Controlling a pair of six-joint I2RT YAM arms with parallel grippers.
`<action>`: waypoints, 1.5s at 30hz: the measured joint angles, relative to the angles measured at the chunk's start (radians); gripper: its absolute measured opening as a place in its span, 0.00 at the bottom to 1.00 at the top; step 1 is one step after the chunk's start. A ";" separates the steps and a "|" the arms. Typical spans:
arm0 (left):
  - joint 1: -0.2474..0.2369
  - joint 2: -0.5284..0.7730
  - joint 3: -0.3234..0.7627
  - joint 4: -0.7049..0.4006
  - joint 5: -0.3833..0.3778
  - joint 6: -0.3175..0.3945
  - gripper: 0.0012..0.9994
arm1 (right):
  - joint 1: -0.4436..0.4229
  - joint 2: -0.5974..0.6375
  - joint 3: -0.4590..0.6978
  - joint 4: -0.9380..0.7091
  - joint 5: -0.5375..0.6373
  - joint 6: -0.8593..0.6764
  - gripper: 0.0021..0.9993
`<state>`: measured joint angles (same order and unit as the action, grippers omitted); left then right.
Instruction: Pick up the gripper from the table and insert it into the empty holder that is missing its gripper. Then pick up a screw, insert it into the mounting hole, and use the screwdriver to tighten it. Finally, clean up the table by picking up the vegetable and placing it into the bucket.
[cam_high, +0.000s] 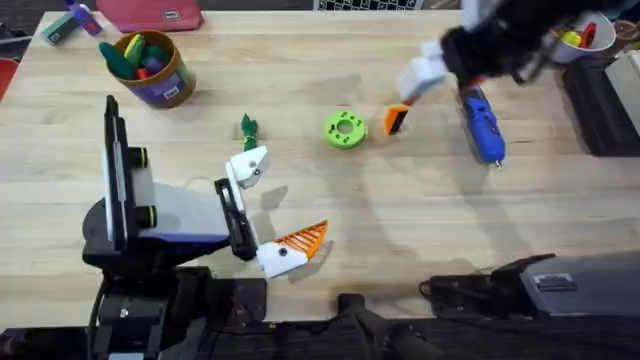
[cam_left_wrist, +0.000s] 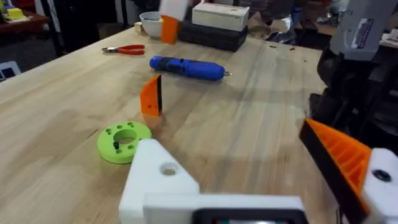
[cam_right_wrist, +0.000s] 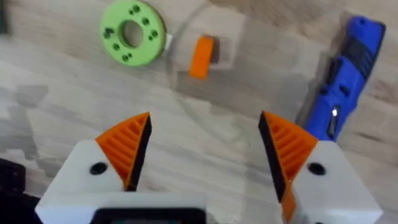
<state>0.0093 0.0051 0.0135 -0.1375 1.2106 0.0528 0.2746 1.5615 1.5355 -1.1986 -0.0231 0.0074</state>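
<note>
The loose orange gripper (cam_high: 396, 120), black along 1 side, stands on the tabletop (cam_high: 400, 220) between the lime-green disc (cam_high: 345, 129) and blue screwdriver (cam_high: 481, 122); the right tool (cam_right_wrist: 204, 143) hovers above, fingers spread, released.

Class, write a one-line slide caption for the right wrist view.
Open right gripper hovers above the loose orange gripper, between a green disc and blue screwdriver.
</note>
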 joint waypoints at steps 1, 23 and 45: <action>0.000 0.000 0.000 0.000 0.000 0.000 0.99 | 0.011 0.031 0.029 -0.001 0.000 0.000 0.99; 0.000 0.000 0.000 0.000 0.001 0.000 0.99 | 0.038 0.325 0.107 -0.005 0.002 0.094 0.93; 0.000 0.000 0.000 0.000 0.001 0.000 0.99 | 0.056 0.393 0.108 0.027 0.056 0.199 0.84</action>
<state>0.0093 0.0051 0.0135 -0.1379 1.2118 0.0528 0.3302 1.9549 1.6432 -1.1717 0.0330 0.2062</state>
